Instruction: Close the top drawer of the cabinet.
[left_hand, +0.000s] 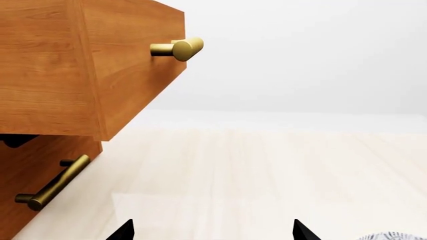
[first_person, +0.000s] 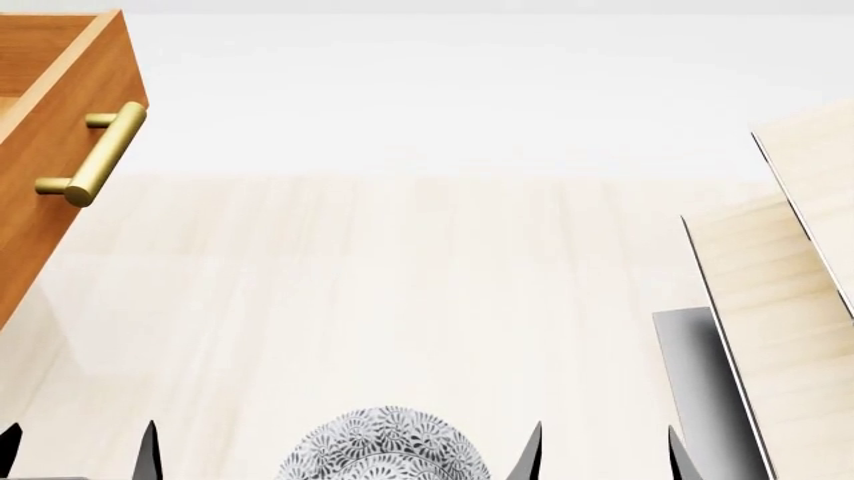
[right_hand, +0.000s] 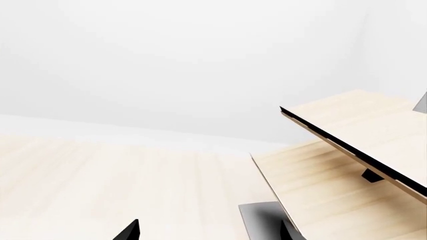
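Top drawer (left_hand: 87, 65) is pulled out, sticking forward past the cabinet (left_hand: 30, 172) front below it. It sits at the table's (first_person: 400, 300) far left edge in the head view, front panel facing right across the table. Its brass bar handle (first_person: 104, 152) runs lengthwise along the front panel, parallel to the table's left edge, held off the panel on two short posts. In the left wrist view the handle is seen nearly end-on. Lower drawer front (left_hand: 20, 200) is flush with the cabinet, darker handle (left_hand: 55, 182) on it.

Left gripper (left_hand: 213, 231): only two black fingertips (left_hand: 123, 231) show at the frame edge, spread wide apart, nothing between them, touching nothing. It is over the table's near left part, well apart from the drawer and below handle height. Drawer is untouched.

Right gripper (right_hand: 210, 231): two black tips (right_hand: 128, 231) also wide apart, empty, over the near right part of the table, close to the rack (right_hand: 347, 165).

Bowl (first_person: 380, 448), grey patterned, sits at the near edge, middle, between the two grippers. Rack is pale slanted wooden boards on a dark base (first_person: 701, 390), along the right edge of the table. Table top is pale wood grain; white wall behind the far edge.
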